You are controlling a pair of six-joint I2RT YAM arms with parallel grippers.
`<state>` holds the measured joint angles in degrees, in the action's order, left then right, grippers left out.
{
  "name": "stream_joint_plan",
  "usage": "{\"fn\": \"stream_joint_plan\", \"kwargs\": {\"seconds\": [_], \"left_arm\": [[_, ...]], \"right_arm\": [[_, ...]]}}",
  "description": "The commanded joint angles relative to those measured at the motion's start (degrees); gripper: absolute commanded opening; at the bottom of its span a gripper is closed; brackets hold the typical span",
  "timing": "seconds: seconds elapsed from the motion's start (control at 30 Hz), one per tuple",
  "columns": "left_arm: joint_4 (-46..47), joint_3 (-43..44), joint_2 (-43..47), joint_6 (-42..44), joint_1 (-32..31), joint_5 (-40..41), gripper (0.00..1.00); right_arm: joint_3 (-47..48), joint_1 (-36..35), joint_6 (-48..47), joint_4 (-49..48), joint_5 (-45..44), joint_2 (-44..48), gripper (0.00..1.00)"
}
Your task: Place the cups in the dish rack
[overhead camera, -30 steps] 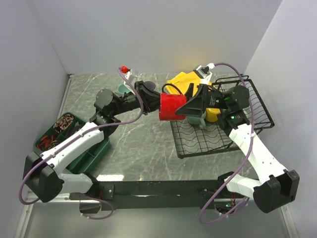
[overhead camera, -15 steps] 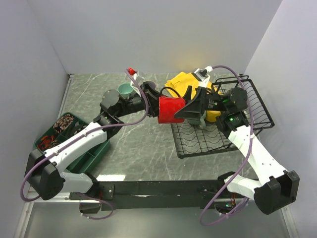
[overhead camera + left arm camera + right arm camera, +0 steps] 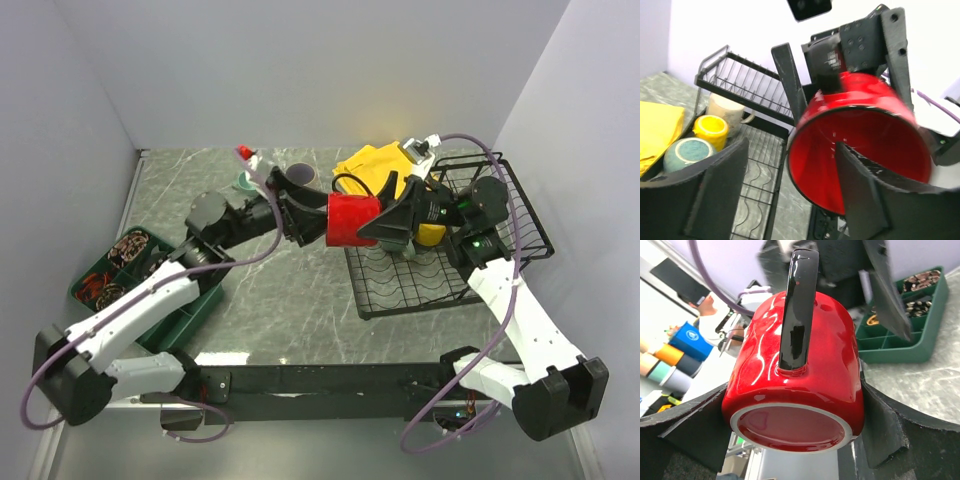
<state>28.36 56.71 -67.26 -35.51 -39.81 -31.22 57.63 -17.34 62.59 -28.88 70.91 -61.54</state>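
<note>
The red mug [image 3: 350,220] hangs at the dish rack's [image 3: 410,288] left edge. The right wrist view shows the right gripper [image 3: 790,412] clamping its sides. The left wrist view shows the left gripper [image 3: 790,150] spread wide.

We can read no text anywhere. The small printed sticker [image 3: 831,59] at upper centre is blurred. So is the white emblem on the blue box [image 3: 690,337] at far left.

One overhead view, two wrist close-ups.
The top camera looks down over the whole table [image 3: 290,290] from its near edge; both wrist cameras sit close on the red mug [image 3: 350,220] from opposite ends, the left facing its mouth, the right its base.
</note>
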Motion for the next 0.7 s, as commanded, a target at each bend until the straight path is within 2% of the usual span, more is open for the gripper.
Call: {"fn": "stream_joint_plan", "kwargs": {"seconds": [0.0,0.1,0.27,0.4,0.67], "left_arm": [[-2.25,-1.95,7.48,3.42,0.09,6.95,0.81],[-5.85,-3.62,11.70,5.88,0.17,10.73,0.87],[-14.11,-5.81,17.33,8.78,0.35,13.73,0.87],[-18.16,-8.36,23.56,9.31,0.35,15.75,0.88],[-24.14,-11.97,30.34,9.05,0.35,19.09,0.88]], "right_arm": [[2.14,0.56,-9.65,6.63,-2.36,2.91,0.22],[2.75,0.64,-14.83,12.17,-3.41,3.35,0.22],[3.98,0.73,-21.26,20.78,-5.61,3.53,0.22],[5.48,0.82,-32.67,30.80,-10.43,3.18,0.21],[5.57,0.91,-47.19,45.92,-20.80,2.21,0.22]]}}
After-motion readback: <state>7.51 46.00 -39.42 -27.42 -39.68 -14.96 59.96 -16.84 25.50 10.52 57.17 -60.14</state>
